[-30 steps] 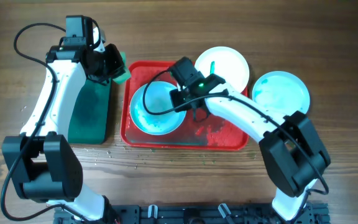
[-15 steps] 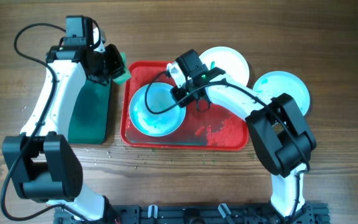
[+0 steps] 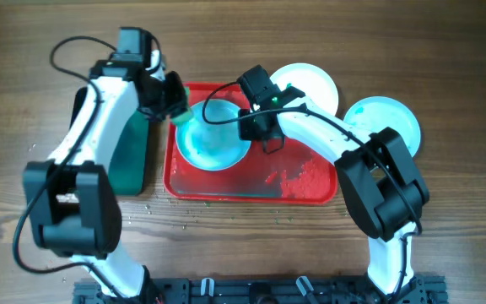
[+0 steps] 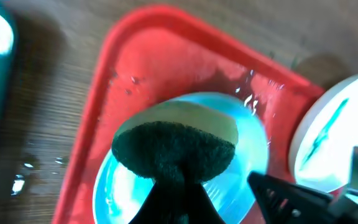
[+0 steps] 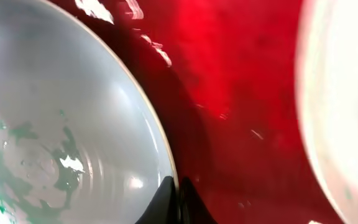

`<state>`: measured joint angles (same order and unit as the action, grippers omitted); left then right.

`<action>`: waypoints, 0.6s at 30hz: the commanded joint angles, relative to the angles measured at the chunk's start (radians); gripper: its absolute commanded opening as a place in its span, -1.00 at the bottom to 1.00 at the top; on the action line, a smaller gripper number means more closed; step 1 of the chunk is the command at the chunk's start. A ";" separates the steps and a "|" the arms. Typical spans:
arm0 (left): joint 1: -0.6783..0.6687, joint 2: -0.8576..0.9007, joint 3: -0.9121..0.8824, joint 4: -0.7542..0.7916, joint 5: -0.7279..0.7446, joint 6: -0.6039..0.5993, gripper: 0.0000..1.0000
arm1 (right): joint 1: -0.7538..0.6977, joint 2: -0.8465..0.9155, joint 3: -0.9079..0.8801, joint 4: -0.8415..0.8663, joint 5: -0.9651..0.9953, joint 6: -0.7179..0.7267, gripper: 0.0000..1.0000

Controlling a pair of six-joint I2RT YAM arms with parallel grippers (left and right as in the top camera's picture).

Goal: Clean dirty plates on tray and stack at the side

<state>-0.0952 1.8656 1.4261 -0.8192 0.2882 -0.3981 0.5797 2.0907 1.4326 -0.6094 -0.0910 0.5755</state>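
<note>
While on tray (image 3: 302, 187), smeared plate (image 3: 209, 143) in right claw (image 5: 178, 190); sponge (image 4: 173, 148) at rim.

Robot test bench (lab-like); wooden table (image 3: 445, 51); left arm (image 3: 99, 118) and right arm (image 3: 327, 143) at a black rail (image 3: 251, 292).

Wooden table (image 3: 445, 51), red tray (image 3: 294, 196), dark green tray (image 3: 129, 156) left of it, white plate (image 3: 315, 84) on its back-right corner, teal-tinted plate (image 3: 386, 122) right of it

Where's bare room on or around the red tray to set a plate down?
Free: red plastic tray's front-right floor, between the teal-smeared round white plate and right rim; wooden table in front. Crowded: left half, left gripper's green sponge and right gripper at that plate.
</note>
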 commanded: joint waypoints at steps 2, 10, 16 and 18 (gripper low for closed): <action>-0.072 0.068 -0.015 -0.005 -0.116 -0.003 -0.92 | -0.006 0.017 -0.010 -0.016 0.091 0.129 -0.91; -0.143 0.146 -0.159 0.139 -0.254 -0.113 -0.92 | -0.007 0.017 -0.010 0.010 0.062 0.053 -0.91; -0.176 0.146 -0.257 0.222 -0.260 -0.136 -0.92 | -0.008 0.017 -0.011 0.018 0.061 0.052 -0.92; -0.189 0.146 -0.269 0.197 -0.257 -0.137 -0.92 | -0.008 0.017 -0.014 0.024 0.062 0.052 -0.92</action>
<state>-0.2596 1.9533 1.2293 -0.5854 0.0738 -0.4961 0.5789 2.0907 1.4330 -0.5983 -0.0692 0.6418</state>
